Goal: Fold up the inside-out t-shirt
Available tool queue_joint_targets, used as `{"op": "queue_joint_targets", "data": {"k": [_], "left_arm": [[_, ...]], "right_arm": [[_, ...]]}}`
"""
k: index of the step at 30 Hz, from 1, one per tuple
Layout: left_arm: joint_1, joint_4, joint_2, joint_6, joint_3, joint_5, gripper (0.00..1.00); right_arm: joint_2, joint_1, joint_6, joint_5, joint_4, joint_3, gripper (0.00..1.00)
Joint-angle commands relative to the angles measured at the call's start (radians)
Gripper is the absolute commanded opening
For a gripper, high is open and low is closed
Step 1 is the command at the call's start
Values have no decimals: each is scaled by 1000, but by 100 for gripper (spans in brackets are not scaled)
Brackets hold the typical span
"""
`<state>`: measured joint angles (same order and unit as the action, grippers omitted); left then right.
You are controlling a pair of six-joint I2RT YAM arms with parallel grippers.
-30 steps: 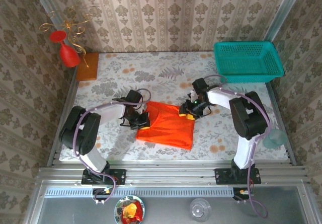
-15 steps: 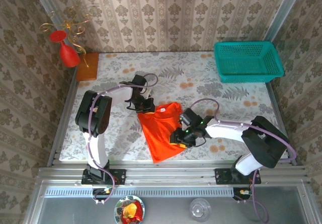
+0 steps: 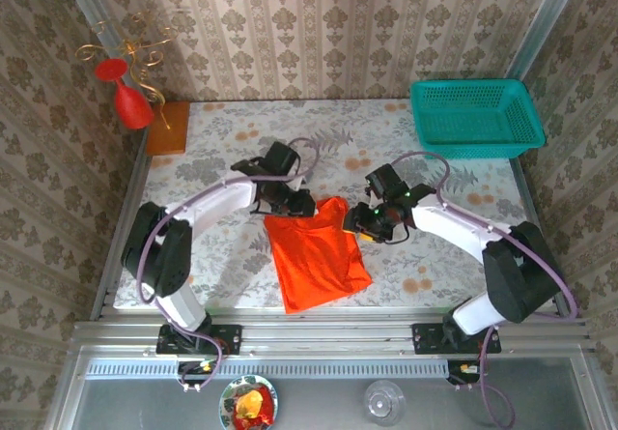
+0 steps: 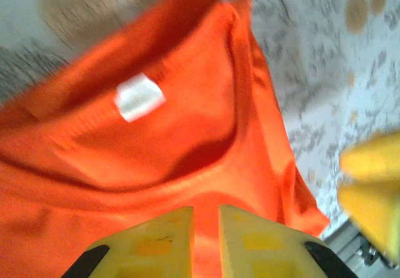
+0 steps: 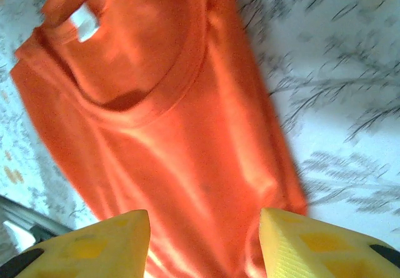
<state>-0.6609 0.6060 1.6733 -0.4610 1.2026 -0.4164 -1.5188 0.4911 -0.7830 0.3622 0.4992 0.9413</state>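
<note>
The inside-out t-shirt [image 3: 319, 251] is bright orange and lies folded into a roughly square piece on the flowered table [image 3: 222, 275], collar toward the far side. Its white label [image 4: 139, 97] sits inside the collar. My left gripper [image 3: 290, 203] is at the shirt's far left corner. In the left wrist view its jaws [image 4: 206, 212] stand a thin slit apart with orange cloth in the slit. My right gripper [image 3: 372, 219] is at the far right corner, open. In the right wrist view its yellow fingers [image 5: 205, 218] straddle the cloth [image 5: 187, 140] without pinching it.
A teal basket [image 3: 473, 116] stands at the far right corner. A red goblet-shaped ornament [image 3: 126, 97] and an orange-brown wooden block [image 3: 166, 126] are at the far left. A clear cup [image 3: 529, 264] sits at the table's right edge.
The shirt has gone from a wide rectangle to a roughly square piece. Both grippers swung to its far corners, and the left jaws have parted slightly.
</note>
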Motion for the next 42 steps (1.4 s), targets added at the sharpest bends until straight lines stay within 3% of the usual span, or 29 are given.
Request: {"op": "queue_joint_targets", "data": {"k": [1, 7, 13, 16, 23, 28, 42], "left_arm": [[-35, 74, -33, -82, -114, 95, 18], [12, -26, 0, -98, -249, 92, 16], [100, -3, 129, 2, -131, 115, 15], [137, 44, 172, 57, -50, 121, 15], [142, 84, 112, 88, -15, 74, 16], [142, 67, 22, 56, -98, 71, 18], [77, 38, -73, -10, -274, 36, 18]], "right_arm": [[-92, 2, 125, 31, 90, 19, 50], [-129, 69, 92, 57, 43, -51, 46], [-155, 192, -27, 89, -99, -84, 42], [-140, 207, -47, 80, -108, -65, 42], [-59, 38, 14, -47, 4, 17, 45], [-116, -64, 44, -89, 17, 104, 45], [-328, -99, 27, -40, -70, 199, 42]]}}
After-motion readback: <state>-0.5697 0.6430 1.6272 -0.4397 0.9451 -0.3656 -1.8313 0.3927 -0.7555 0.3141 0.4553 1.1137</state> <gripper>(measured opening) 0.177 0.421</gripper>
